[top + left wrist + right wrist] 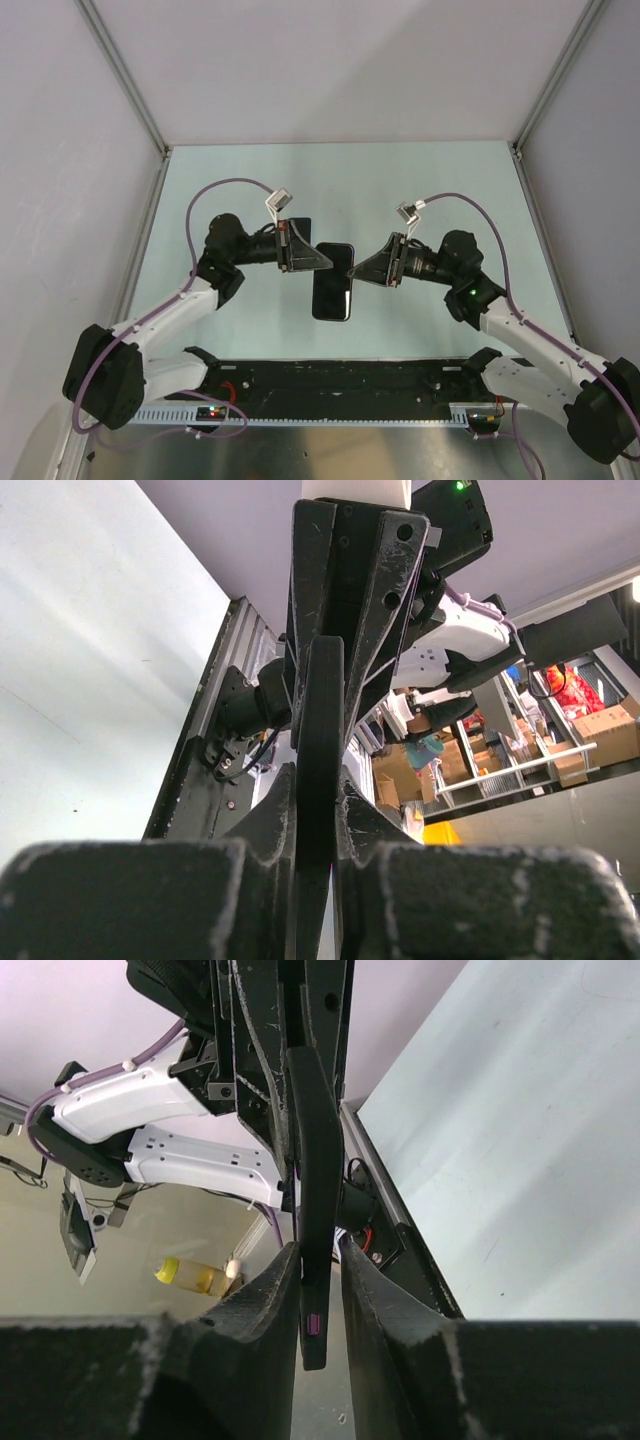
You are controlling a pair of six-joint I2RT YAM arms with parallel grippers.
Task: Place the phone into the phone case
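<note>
Clamped narrow, my left jaws (pixel 331 264) hold the phone (pixel 332 296) near its upper end, coming in from the left of the top view. The left wrist view shows the dark slab edge-on with a finger (pixel 272 815) pressed to each face. My right jaws (pixel 358 270) reach in from the right of the frame to the opposite edge of that same end, nearly tip to tip with the left ones. They stand narrow too, straddling the phone. In the right wrist view one finger (pixel 272 1295) lies against it, while a thin sliver of light shows beside the other, so I cannot tell whether this side truly grips.

The phone sits at the centre of the top view, glossy face up, its long axis running toward the bottom of the frame, flat over the pale tabletop (pixel 430 190). It is held well clear of that surface. Just up and left of it, partly hidden behind my left wrist, lies a second flat black piece that looks like the phone case (pixel 300 228). It lies on the table, well below the phone.
</note>
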